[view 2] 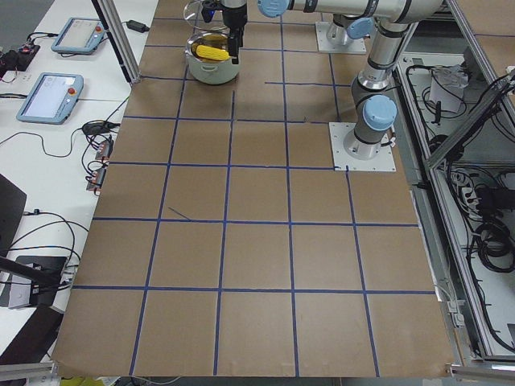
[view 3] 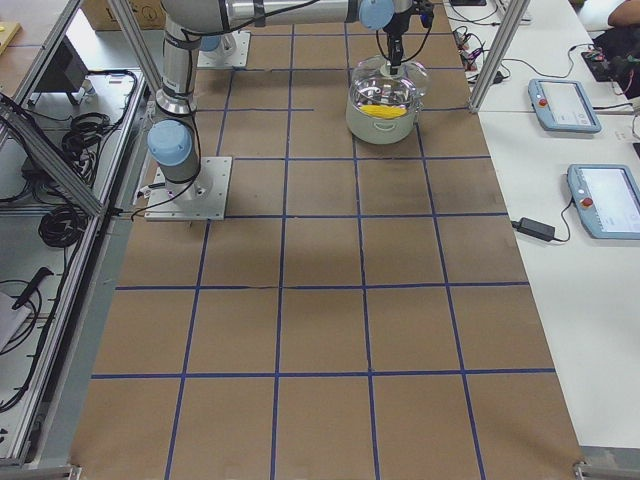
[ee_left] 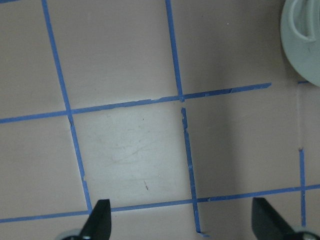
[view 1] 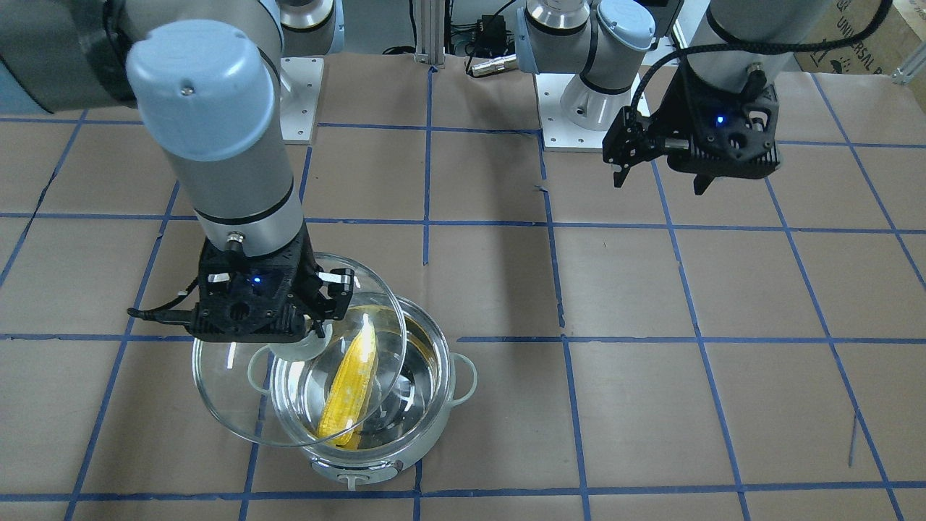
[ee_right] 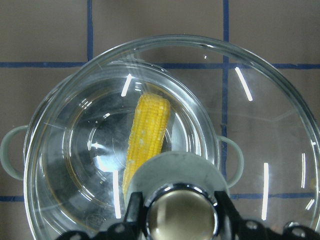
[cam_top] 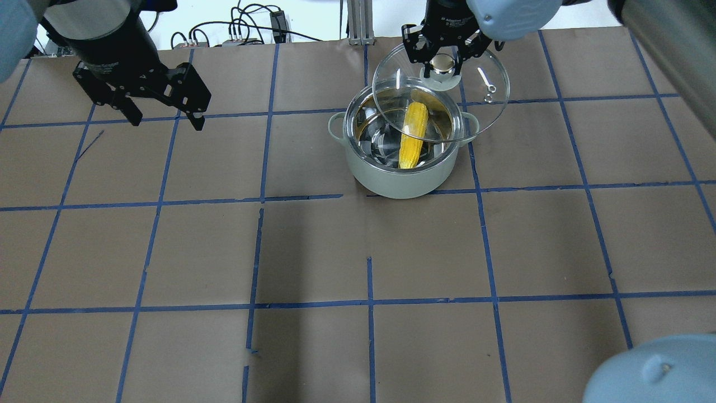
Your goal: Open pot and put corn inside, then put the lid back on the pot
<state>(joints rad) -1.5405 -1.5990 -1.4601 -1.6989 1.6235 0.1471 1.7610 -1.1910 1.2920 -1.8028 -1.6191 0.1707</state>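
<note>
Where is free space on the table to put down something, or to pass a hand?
Free: the table between the pot and the robot, and the stretch between the pot and the open left hand. Crowded: only at the pot, where the right hand holds the lid partly over it, corn inside.

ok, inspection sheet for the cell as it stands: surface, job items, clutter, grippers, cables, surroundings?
surface: brown paper with a blue tape grid, tape broken in a few spots.
job's things: pot upright and open; corn lying inside it; lid tilted, held over the pot's rim, off-centre, not seated.
clutter: nothing seen.
grippers: right gripper shut on the lid's knob; left gripper open, empty, over bare paper.
cables: loose bundle past the table's far edge.
surroundings: white bench beside the table with two tablets and a power brick.
</note>
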